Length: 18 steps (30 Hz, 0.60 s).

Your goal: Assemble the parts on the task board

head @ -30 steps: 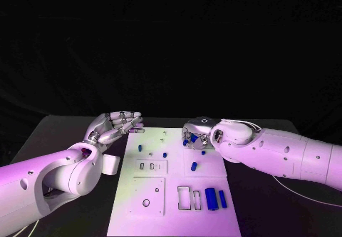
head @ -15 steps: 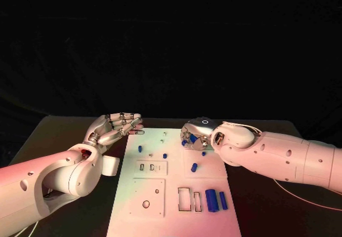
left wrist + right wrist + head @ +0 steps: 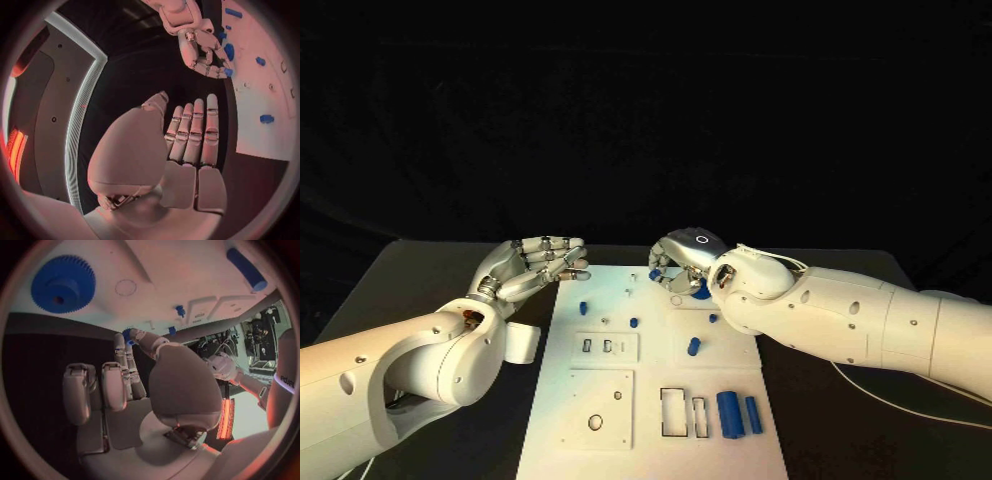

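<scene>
Right robot hand [image 3: 684,265] pinches a small blue piece [image 3: 127,334] above the white board's [image 3: 653,420] far end; left robot hand [image 3: 538,262] waits beside, fingers apart, holding nothing.

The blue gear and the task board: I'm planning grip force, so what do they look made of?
The blue gear looks like moulded or printed plastic: uniform matte blue, crisp small teeth, no metallic shine. The task board looks like a rigid white sheet, plastic or painted, I can't tell which, smooth and matte with cut-out slots.
</scene>
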Each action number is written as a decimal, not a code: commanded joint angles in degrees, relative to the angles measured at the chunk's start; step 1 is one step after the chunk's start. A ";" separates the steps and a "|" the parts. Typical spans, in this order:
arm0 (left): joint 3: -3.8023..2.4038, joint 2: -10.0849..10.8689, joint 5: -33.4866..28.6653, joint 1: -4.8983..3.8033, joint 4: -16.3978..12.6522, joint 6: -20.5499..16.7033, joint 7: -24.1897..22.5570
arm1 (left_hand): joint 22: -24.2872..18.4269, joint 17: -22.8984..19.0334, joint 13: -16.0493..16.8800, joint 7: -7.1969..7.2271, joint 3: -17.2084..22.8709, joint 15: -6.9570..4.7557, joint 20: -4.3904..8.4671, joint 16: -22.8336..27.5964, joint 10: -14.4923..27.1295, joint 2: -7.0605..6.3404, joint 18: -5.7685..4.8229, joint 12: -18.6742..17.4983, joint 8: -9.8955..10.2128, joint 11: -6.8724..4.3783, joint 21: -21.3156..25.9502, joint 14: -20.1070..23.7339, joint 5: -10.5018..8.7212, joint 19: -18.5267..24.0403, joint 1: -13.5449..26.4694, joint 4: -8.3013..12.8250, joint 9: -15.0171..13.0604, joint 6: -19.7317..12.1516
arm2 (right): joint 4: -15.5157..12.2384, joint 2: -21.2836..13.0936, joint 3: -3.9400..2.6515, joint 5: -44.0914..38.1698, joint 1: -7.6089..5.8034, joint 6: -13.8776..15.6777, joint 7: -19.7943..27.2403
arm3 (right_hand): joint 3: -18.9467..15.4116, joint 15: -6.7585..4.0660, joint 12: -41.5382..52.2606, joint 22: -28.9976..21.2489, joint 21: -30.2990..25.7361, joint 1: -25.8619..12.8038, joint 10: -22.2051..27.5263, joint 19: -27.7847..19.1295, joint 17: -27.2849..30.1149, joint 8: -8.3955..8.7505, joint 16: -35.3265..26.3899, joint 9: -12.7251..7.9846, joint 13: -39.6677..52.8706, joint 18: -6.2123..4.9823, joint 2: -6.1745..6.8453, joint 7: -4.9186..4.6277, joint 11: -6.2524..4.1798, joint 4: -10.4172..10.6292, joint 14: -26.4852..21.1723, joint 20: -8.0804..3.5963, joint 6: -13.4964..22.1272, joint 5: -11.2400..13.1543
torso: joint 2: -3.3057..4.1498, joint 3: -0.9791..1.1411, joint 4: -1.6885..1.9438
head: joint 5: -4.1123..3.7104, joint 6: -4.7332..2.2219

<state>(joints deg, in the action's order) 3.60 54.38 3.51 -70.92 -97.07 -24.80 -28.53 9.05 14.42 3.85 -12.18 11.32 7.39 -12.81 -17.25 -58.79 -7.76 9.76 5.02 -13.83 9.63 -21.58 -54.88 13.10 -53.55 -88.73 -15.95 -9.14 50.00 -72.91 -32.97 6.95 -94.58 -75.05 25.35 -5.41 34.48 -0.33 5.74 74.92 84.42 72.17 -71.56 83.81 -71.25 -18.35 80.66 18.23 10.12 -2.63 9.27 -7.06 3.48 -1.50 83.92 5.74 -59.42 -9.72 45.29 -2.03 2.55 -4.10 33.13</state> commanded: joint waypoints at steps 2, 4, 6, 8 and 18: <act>-0.06 -0.34 -0.29 -0.09 -0.06 1.12 -0.12 | 0.09 0.07 -0.09 -0.35 0.41 -0.01 -0.06 0.18 -0.08 -0.22 0.69 -0.36 0.24 0.21 -0.22 -0.15 -0.37 -0.51 -0.21 0.02 -0.02 -0.15 | 1.88 1.85 -0.03 0.86 0.09 3.36 -0.71 | 0.22 -0.49 0.04 5.83 0.05 -0.07 -0.27 0.57 -0.11 -0.13 0.38 1.19 0.05 0.50 -0.36 -0.01 -0.04 0.07 2.76 -0.38 -0.34 0.13 | 0.16 -0.06 0.17 | 0.10 -0.01; -0.06 -0.43 -0.30 -0.09 -0.03 1.15 -0.11 | 0.09 0.07 -0.09 -0.35 0.41 -0.01 -0.06 0.18 -0.08 -0.22 0.69 -0.36 0.24 0.21 -0.22 -0.15 -0.37 -0.51 -0.21 0.02 -0.02 -0.15 | 2.73 2.74 -0.04 1.05 0.21 3.48 -0.54 | 0.22 -0.49 0.04 5.83 0.05 -0.07 -0.27 0.57 -0.11 -0.13 0.38 1.19 0.05 0.50 -0.36 -0.01 -0.04 0.07 2.76 -0.38 -0.34 0.13 | 0.20 -0.04 0.16 | 0.19 -0.02; -0.05 -0.54 -0.31 -0.09 0.01 1.16 -0.10 | 0.09 0.07 -0.09 -0.35 0.41 -0.01 -0.06 0.18 -0.08 -0.22 0.69 -0.36 0.24 0.21 -0.22 -0.15 -0.37 -0.51 -0.21 0.02 -0.02 -0.15 | 3.60 3.59 -0.04 1.25 0.38 3.47 -0.34 | 0.22 -0.49 0.04 5.83 0.05 -0.07 -0.27 0.57 -0.11 -0.13 0.38 1.19 0.05 0.50 -0.36 -0.01 -0.04 0.07 2.76 -0.38 -0.34 0.13 | 0.22 -0.03 0.20 | 0.24 0.01; -0.05 -0.61 -0.32 -0.10 0.04 1.18 -0.09 | 0.09 0.07 -0.09 -0.35 0.41 -0.01 -0.06 0.18 -0.08 -0.22 0.69 -0.36 0.24 0.21 -0.22 -0.15 -0.37 -0.51 -0.21 0.02 -0.02 -0.15 | 4.40 4.26 -0.04 1.44 0.58 3.45 -0.18 | 0.25 -0.48 -0.01 5.86 0.07 -0.08 -0.23 0.58 -0.15 -0.12 0.41 1.24 0.06 0.51 -0.36 -0.03 -0.02 0.07 2.77 -0.38 -0.27 0.11 | 0.26 -0.06 0.25 | 0.33 0.01; -0.05 -0.80 -0.33 -0.10 0.21 1.21 0.04 | 0.09 0.07 -0.09 -0.35 0.41 -0.01 -0.06 0.18 -0.08 -0.22 0.69 -0.36 0.24 0.21 -0.22 -0.15 -0.37 -0.51 -0.21 0.02 -0.02 -0.15 | 6.46 5.68 -0.05 2.14 1.35 2.78 0.57 | 0.23 -0.39 -0.25 5.66 -0.06 -0.40 -0.04 0.38 -0.02 -0.03 0.40 1.45 0.11 0.46 -0.14 -0.20 0.12 0.21 2.74 -0.35 0.18 0.12 | 0.43 -0.08 0.50 | 0.37 0.17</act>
<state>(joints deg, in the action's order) 3.60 53.73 3.39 -70.92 -96.82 -24.64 -28.35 9.09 14.40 3.85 -12.18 11.32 7.39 -12.82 -17.25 -58.79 -7.76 9.76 5.03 -13.83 9.63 -21.58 -54.87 13.10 -53.55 -88.73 -15.96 -9.14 50.00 -66.50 -27.46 6.93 -92.73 -73.75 28.11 -5.41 34.48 -0.33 5.67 74.91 84.42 72.17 -71.56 83.81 -71.27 -18.37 80.88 18.23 10.18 -2.62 9.29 -7.14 3.49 -1.50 83.92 5.75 -59.12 -9.50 45.64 -2.09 2.91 -3.68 33.22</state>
